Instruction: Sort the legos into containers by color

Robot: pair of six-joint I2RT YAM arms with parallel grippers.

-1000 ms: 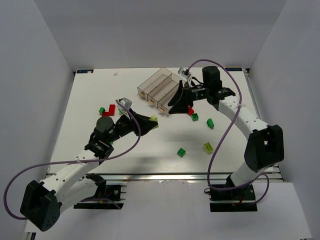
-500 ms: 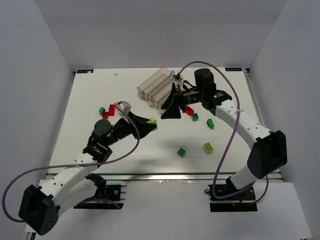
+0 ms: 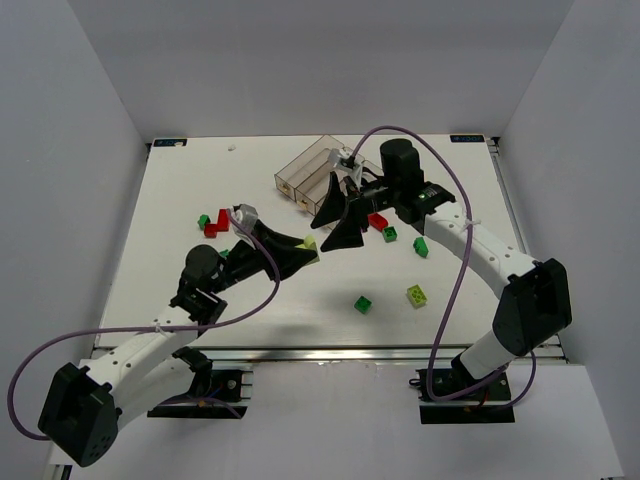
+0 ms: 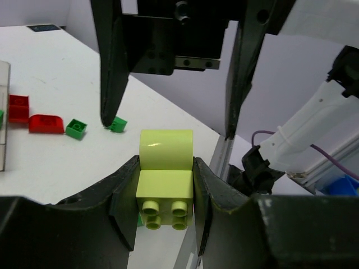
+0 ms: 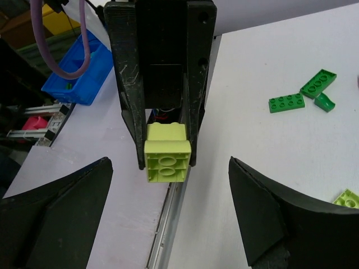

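The left pincer (image 4: 165,168) grips a pale yellow-green lego (image 4: 165,193), a mere speck from overhead, before the right pincer (image 3: 325,228), its 2 fingers gaping empty beside the containers (image 3: 303,170).

Both arms: white links, blk joint housings, same build. L arm (image 3: 150,345), R arm (image 3: 485,245). Each sits on a blk base plate (image 3: 465,395). Thin purple cable (image 3: 400,129) loops free off each arm, wrist end to base end. Small pale grey cam block (image 3: 245,213) by each wrist. L fingers (image 5: 126,84): matte blk, long, flat-sided, tapering to tips, whitish scuffs, round holes near the root. R fingers (image 5: 53,218): blk, broad, curved inner edges, lightly scratched.
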